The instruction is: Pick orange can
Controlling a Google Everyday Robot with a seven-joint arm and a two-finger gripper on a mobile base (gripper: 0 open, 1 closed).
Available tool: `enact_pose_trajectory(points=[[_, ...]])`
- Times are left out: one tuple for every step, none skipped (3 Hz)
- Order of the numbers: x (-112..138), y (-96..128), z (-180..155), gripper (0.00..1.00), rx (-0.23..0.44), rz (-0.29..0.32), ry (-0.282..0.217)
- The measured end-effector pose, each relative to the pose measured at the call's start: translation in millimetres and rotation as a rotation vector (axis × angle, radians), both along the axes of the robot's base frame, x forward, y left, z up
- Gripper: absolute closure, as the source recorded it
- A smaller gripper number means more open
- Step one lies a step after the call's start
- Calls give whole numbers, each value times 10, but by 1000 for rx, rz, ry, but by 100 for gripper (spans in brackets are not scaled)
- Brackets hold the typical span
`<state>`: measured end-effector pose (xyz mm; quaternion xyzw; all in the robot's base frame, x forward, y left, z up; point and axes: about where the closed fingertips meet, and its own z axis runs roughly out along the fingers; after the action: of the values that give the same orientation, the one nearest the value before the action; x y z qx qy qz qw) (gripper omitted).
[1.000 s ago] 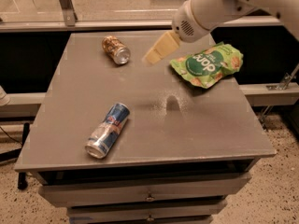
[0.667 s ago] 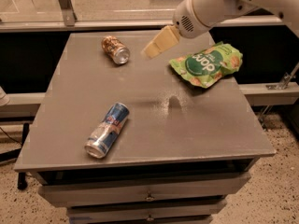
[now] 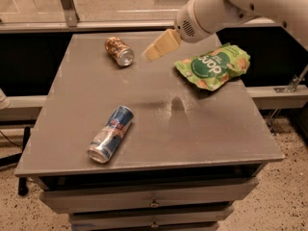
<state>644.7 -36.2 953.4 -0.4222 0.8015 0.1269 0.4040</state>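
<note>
The orange can (image 3: pixel 119 51) lies on its side at the far left of the grey table (image 3: pixel 159 138), its silver top facing the front right. My gripper (image 3: pixel 153 53) hangs above the table's far middle, a short way to the right of the orange can and apart from it. Its cream fingers point down and to the left. Nothing shows in its grasp.
A blue-and-silver can (image 3: pixel 110 134) lies on its side near the front left. A green snack bag (image 3: pixel 214 66) lies at the far right, below my white arm (image 3: pixel 226 8). Drawers sit under the table top. A rail runs behind the table.
My gripper has moved a little to the left, toward the orange can. The cans and the bag have not moved.
</note>
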Motion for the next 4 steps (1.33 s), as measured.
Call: enact_pose_trajectory(points=[[204,192,-223,0,56,-54,-36],[500,410,-334,0,130,-102,-91],[754,621,-420,0,188,-120,-126],[966,892,-552,0,218,-96,-133]])
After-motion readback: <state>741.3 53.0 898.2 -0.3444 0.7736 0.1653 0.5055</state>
